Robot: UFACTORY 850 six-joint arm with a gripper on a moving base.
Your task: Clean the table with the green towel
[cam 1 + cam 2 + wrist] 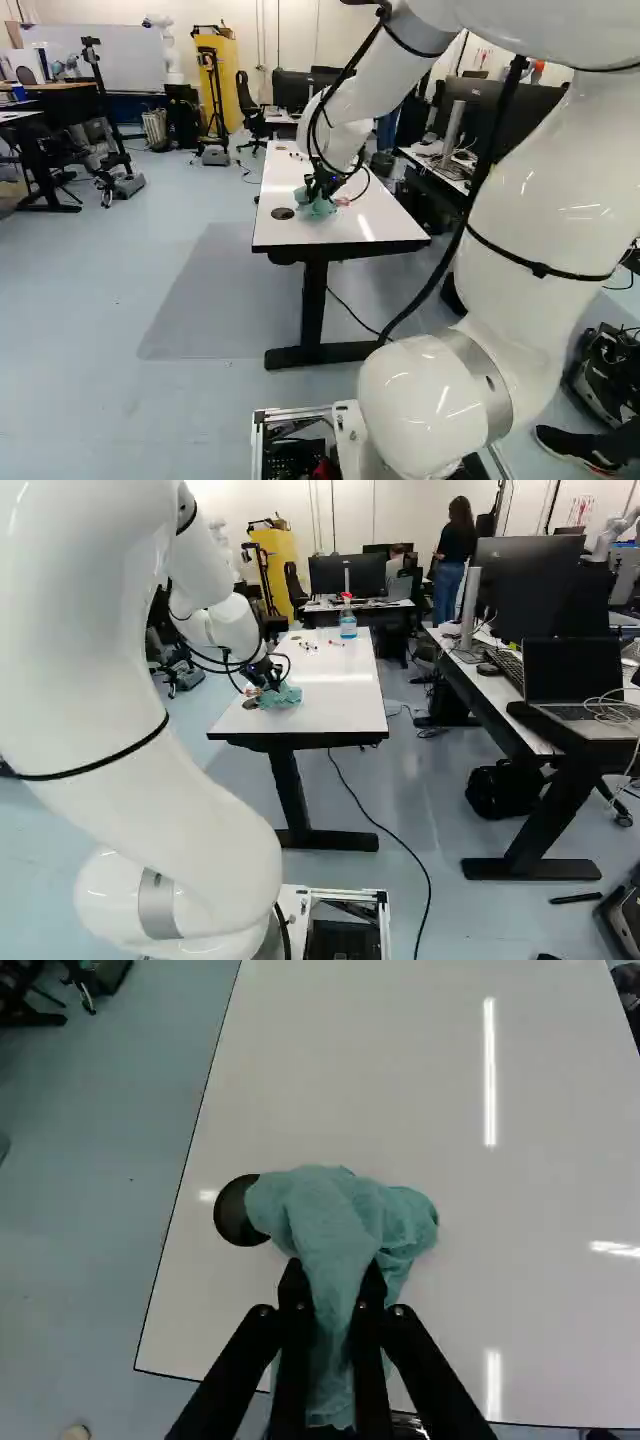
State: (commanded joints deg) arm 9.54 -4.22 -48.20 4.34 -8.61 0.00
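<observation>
Pinching the bunched green towel (345, 1205) between the slightly parted fingers of the tool (335, 1272) at the base-side end of the worktop (400, 1090), beside the round black inset (235, 1212), and ideally spreading the loose folds flat, pressing lightly and sweeping in overlapping strokes.

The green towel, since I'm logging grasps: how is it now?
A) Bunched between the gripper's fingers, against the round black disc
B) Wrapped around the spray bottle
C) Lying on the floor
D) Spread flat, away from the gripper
A: the wrist view shows the green towel gathered between the fingers of the gripper, one side partly hiding the round black disc.
</observation>
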